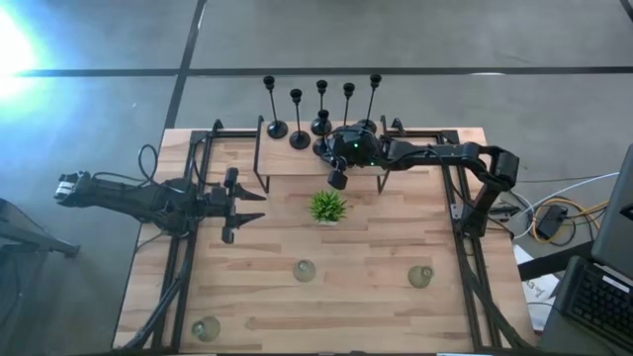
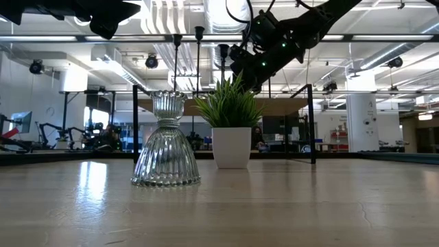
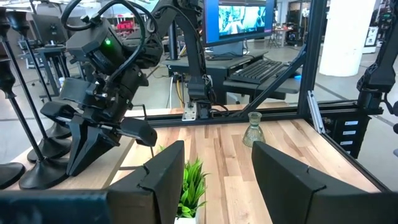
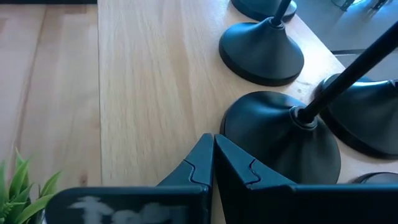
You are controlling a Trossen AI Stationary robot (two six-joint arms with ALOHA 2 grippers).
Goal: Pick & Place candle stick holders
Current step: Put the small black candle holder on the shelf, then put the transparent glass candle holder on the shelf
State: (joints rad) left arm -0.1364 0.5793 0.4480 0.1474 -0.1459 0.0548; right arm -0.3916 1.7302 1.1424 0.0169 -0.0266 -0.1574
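Six slim black metal candle stick holders (image 1: 321, 109) stand at the high view's upper centre, on the wooden surface (image 1: 376, 267)'s far edge; three squat glass holders (image 1: 304, 270) sit lower. The right end effector (image 1: 337, 179), fingers together, hovers empty beside them; the left end effector (image 1: 237, 204), fingers apart, waits mid-left. Its own wrist view shows a black base (image 4: 283, 134) just ahead: the work there looks done, and backing away comes next.

A wooden table (image 1: 346, 277) stands on a grey concrete floor (image 1: 445, 40) crossed by dark seams. Glare flares at ten o'clock in the high view. Beyond the table: a white column (image 2: 360, 123), ceiling strip lights (image 2: 384, 38), and a monitor (image 3: 239, 18) over a keyboard (image 3: 255, 67).
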